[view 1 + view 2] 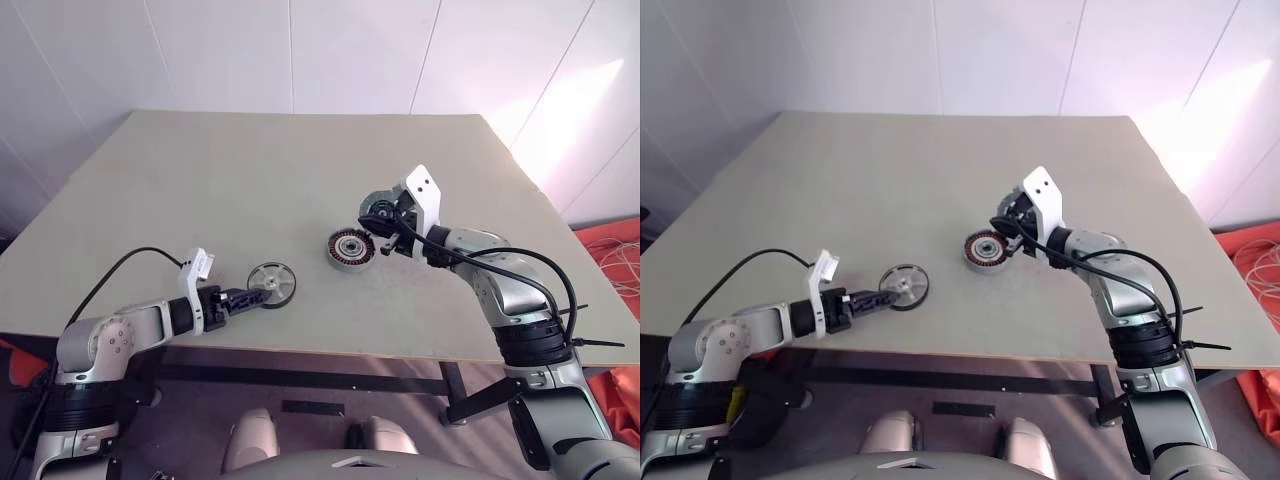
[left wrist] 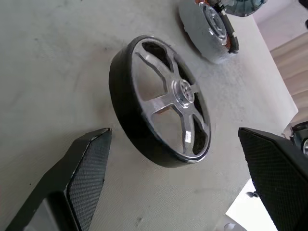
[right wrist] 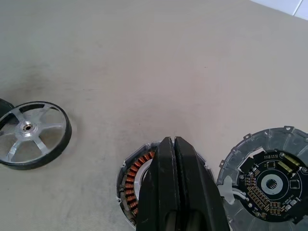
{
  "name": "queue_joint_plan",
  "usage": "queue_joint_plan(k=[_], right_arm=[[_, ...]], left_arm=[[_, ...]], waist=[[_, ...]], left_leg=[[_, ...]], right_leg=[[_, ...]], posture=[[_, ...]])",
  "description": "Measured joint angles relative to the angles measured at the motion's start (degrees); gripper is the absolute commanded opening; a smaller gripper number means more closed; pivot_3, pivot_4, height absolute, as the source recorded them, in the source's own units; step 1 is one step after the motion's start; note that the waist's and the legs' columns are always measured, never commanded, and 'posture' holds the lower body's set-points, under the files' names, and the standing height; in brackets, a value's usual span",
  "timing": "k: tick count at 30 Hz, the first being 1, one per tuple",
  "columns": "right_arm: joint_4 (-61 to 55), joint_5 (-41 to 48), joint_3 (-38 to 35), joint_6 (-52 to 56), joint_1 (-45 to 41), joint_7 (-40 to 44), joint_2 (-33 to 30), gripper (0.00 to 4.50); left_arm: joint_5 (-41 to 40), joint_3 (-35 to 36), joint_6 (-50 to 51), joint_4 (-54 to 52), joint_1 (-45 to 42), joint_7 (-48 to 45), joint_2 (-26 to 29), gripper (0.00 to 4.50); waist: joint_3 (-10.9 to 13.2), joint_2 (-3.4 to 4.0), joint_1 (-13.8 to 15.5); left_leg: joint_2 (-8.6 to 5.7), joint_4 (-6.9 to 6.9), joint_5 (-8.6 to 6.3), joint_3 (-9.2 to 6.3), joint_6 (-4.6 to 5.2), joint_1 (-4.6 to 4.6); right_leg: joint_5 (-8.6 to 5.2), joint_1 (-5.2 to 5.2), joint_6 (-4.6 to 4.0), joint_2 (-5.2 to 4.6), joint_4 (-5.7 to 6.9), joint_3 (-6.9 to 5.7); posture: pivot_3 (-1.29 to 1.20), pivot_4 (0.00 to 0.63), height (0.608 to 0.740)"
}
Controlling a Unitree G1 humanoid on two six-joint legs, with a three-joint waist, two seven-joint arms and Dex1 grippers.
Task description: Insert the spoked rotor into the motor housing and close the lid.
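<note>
I am lining up the left gripper (image 2: 173, 187), fingers spread wide, either side of the spoked rotor (image 1: 271, 284), which is lying flat on the desk (image 1: 250, 180) near its front edge. I should be closing on the black rim, not the spokes. The right gripper (image 3: 174, 159), fingers clenched empty, is hovering over the motor housing (image 1: 351, 248), the lid (image 3: 270, 183) just beside it. The pale desk is sitting against white walls.

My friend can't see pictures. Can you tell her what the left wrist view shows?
A rotor, a black-rimmed wheel with silver spokes, lies flat on a beige table. The left tool is open, one black finger on each side of the wheel, not touching it. Farther off sits the round silver housing.
</note>
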Motion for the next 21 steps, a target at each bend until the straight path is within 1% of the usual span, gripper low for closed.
queue_joint_plan(k=[10, 13, 16, 19, 21], right_arm=[[0.0, 0.0, 0.0, 0.0, 0.0, 0.0, 0.0, 0.02], [0.0, 0.1, 0.0, 0.0, 0.0, -0.1, 0.0, 0.0], [0.0, 0.1, 0.0, 0.0, 0.0, 0.0, 0.0, 0.0], [0.0, 0.1, 0.0, 0.0, 0.0, 0.0, 0.0, 0.0], [0.0, 0.1, 0.0, 0.0, 0.0, -0.1, 0.0, 0.0]], left_arm=[[-3.4, 3.5, 2.3, 1.4, -1.2, 5.1, -3.9, 4.5], [-4.2, 4.6, 2.4, 1.5, -1.2, 6.3, -4.8, 3.89], [-4.7, 5.2, 2.5, 1.9, -1.2, 7.2, -5.5, 2.86], [-5.3, 5.5, 2.9, 2.7, -1.2, 8.2, -6.1, 1.94], [-5.5, 5.6, 2.9, 2.9, -1.2, 8.6, -6.3, 1.94]], waist=[[0.0, -0.01, 0.0], [0.0, -0.01, 0.0], [0.0, -0.01, 0.0], [0.0, -0.01, 0.0], [0.0, -0.01, 0.0]], left_leg=[[-0.01, 0.0, 0.0, 0.0, 0.01, -0.04], [-0.01, 0.0, 0.0, 0.0, 0.01, -0.04], [-0.01, 0.0, 0.0, 0.0, 0.01, -0.06], [-0.01, 0.0, 0.0, -0.01, 0.02, -0.07], [-0.01, 0.0, 0.0, -0.01, 0.01, -0.07]], right_leg=[[0.0, -0.02, 0.0, 0.0, -0.02, 0.0], [0.0, -0.02, 0.0, 0.0, -0.02, -0.01], [0.0, -0.02, 0.01, 0.0, -0.03, -0.01], [0.0, -0.02, 0.01, 0.0, -0.04, -0.01], [0.0, -0.03, 0.01, 0.0, -0.04, -0.02]], posture=[[0.0, 0.0, 0.74], [0.0, 0.0, 0.74], [0.0, 0.0, 0.74], [0.0, 0.0, 0.74], [0.0, 0.0, 0.74]])
